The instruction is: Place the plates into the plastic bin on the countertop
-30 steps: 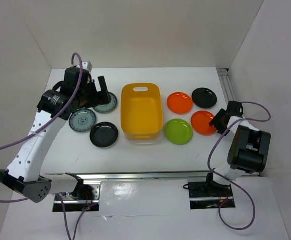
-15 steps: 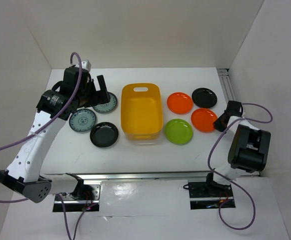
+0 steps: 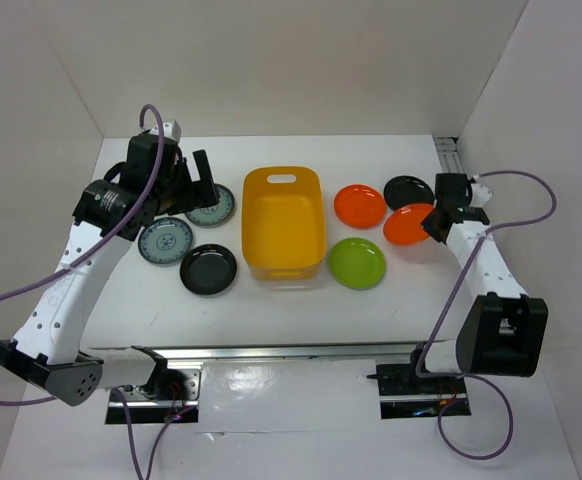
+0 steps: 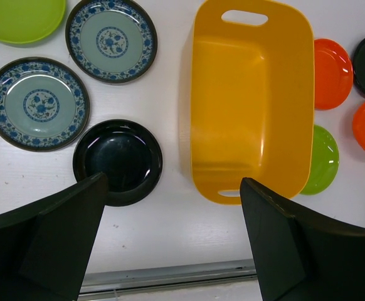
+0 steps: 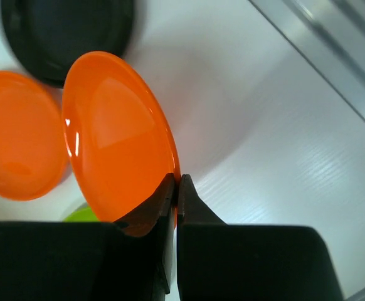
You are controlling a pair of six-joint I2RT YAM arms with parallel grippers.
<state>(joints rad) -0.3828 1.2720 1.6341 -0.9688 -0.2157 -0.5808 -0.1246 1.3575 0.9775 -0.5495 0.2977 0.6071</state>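
At the right side of the desk (image 3: 271, 305), the right tool (image 5: 177, 182) is clamped tight on the rim of an orange plate (image 5: 116, 135). It holds the plate tilted, just beside the second orange plate (image 3: 359, 205) and a black plate (image 3: 408, 190). A lime green plate (image 3: 357, 263) lies next to the yellow-orange bin (image 3: 283, 235) at mid-desk. Over on the left, the left tool (image 4: 173, 182) hangs wide open above two blue-patterned plates (image 4: 112, 39) and a second black plate (image 4: 118, 162).

Right gripper (image 5: 176, 186) closed on orange plate (image 5: 116, 138) rim, raised it tilted.
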